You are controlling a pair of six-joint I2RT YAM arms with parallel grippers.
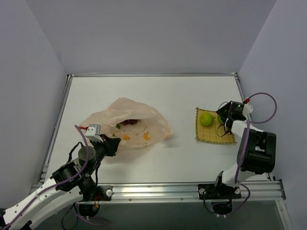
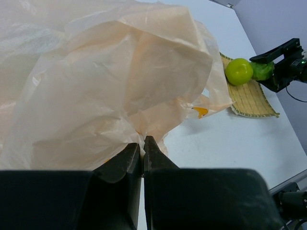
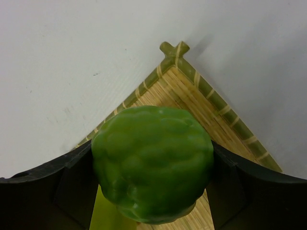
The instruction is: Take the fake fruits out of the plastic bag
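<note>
— Left side?
— My left end effector (image 2: 143, 143) pinches the plastic bag (image 1: 139, 122), left on the counter (image 1: 182, 158).
— Right?
— My right end effector (image 3: 152, 160) grips a bumpy green fruit (image 3: 153, 143) over the woven mat (image 1: 216, 136).

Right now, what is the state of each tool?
Left tool: closed on the bag.
Right tool: holding a green fruit.
</note>
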